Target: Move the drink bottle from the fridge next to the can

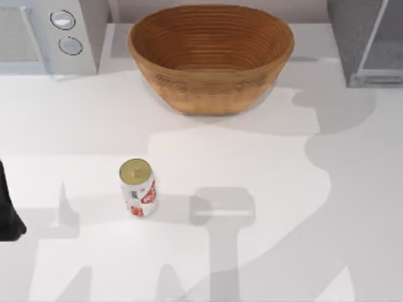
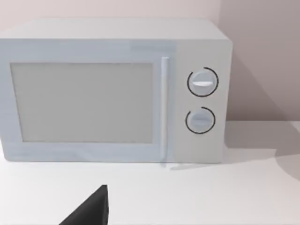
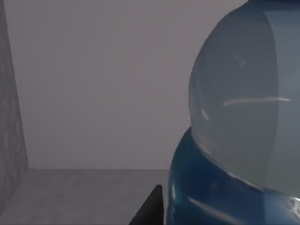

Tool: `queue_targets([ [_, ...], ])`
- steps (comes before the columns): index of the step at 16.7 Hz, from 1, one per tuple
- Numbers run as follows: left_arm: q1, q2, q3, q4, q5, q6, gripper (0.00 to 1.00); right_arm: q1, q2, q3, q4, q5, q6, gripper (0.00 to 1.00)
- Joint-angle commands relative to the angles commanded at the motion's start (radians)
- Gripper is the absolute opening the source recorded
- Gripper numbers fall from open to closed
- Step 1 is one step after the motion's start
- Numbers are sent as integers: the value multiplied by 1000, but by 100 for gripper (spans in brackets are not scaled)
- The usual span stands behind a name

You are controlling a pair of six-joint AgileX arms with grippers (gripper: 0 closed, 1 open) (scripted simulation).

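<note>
Bottle [image 3: 243,126] looms right at the right wrist camera, clear dome above, blue drink below, standing on the grey floor inside the fridge [image 1: 365,41], whose speckled wall runs along one side. A dark fingertip [image 3: 151,208] of the right gripper pokes in just beside the bottle's base; whether the fingers are closed on it or parted I cannot tell. So the right arm has reached into the fridge, which sits at the table's far right corner in the top view, and the bottle is not out yet. Left of that stands a woven basket [image 1: 211,56], and the can [image 1: 138,187] stands upright on the open table [image 1: 283,207] toward the left, well apart from the fridge. My left arm [image 1: 7,214] is parked at the table's left edge, its camera facing the white microwave [image 2: 112,89]. By my reckoning the task is early: securing the bottle, drawing it out and carrying it across to set beside the can all remain.
</note>
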Motion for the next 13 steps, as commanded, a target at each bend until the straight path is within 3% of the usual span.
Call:
queue_targets([
  [7,0,0,0,0,0,0,100,-11,-27,-40,13,-5,3,0],
  [13,0,0,0,0,0,0,100,-59,-218,-376,124,-58,5,0],
])
